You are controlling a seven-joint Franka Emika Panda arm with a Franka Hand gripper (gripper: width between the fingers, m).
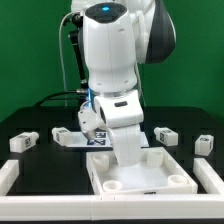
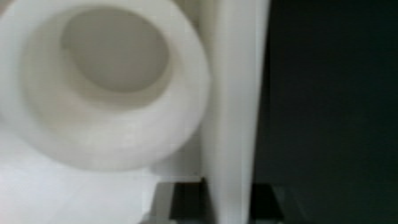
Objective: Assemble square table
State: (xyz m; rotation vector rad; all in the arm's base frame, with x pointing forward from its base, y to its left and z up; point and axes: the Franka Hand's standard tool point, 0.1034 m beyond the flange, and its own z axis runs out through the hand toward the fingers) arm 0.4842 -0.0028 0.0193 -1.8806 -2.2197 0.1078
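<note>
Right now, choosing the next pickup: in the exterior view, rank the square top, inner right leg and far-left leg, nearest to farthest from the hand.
1. square top, directly beneath the hand.
2. inner right leg, behind the top, on the exterior view's right.
3. far-left leg, at the exterior view's left edge.

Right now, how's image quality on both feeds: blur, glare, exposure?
Wrist view: heavily blurred, too close; a round hole in white plastic takes up its upper left, edges smeared. Exterior view: reasonably sharp, evenly lit; white table top bright against the black table, no hard glare.
</note>
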